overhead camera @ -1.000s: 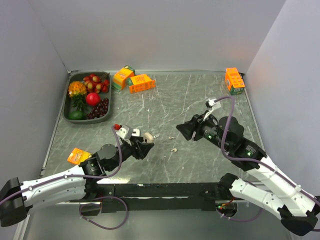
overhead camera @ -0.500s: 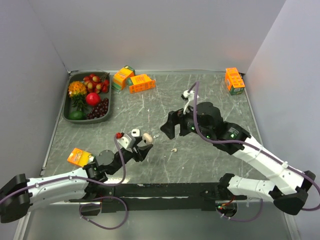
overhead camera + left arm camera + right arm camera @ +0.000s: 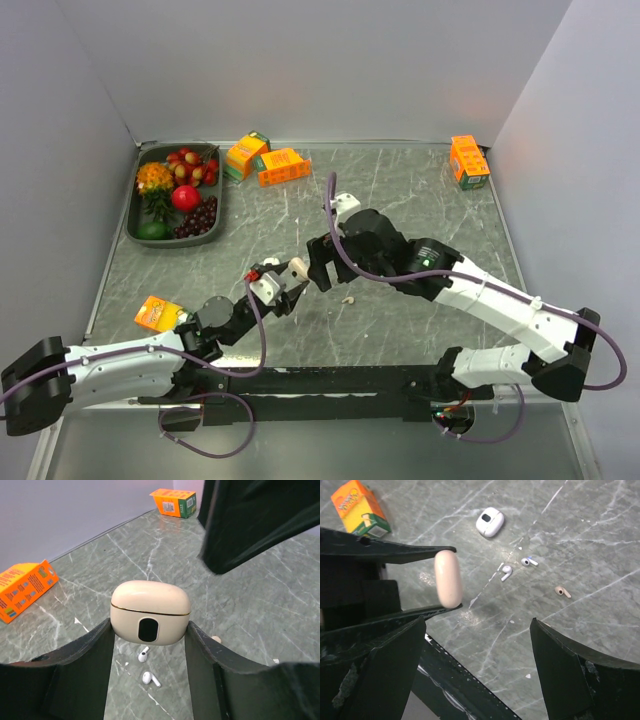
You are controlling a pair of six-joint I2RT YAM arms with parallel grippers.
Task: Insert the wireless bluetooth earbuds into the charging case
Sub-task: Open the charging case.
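The left fingers [image 3: 85,660] are clamped on the two flanks of the cream charging case [image 3: 150,612], holding it off the bench [image 3: 580,540] with its dark window towards the wrist camera and its lid shut, the seam showing as one unbroken line. The right fingers [image 3: 385,670] are spread wide with nothing between them, and in the overhead view they hover right next to the raised case. On the stone below lie two white earbuds [image 3: 506,572] close together. A beige one [image 3: 562,591] lies a little apart from them, and a second, white case [image 3: 489,521] with its lid also down sits near them. An orange carton [image 3: 360,507] stands well away at the edge of that view. No bud is in either case, so I judge the task to be at its opening step: one arm is presenting the case so the other can work on it. The next move seems to call for the free fingers to catch the lid edge and swing it up while the left grip holds firm (a smooth rounded shell may well twist under a sideways push). Only then can they go down for a bud, each one small and lying flat on the stone, so a low, narrow pinch on the stem will be needed.
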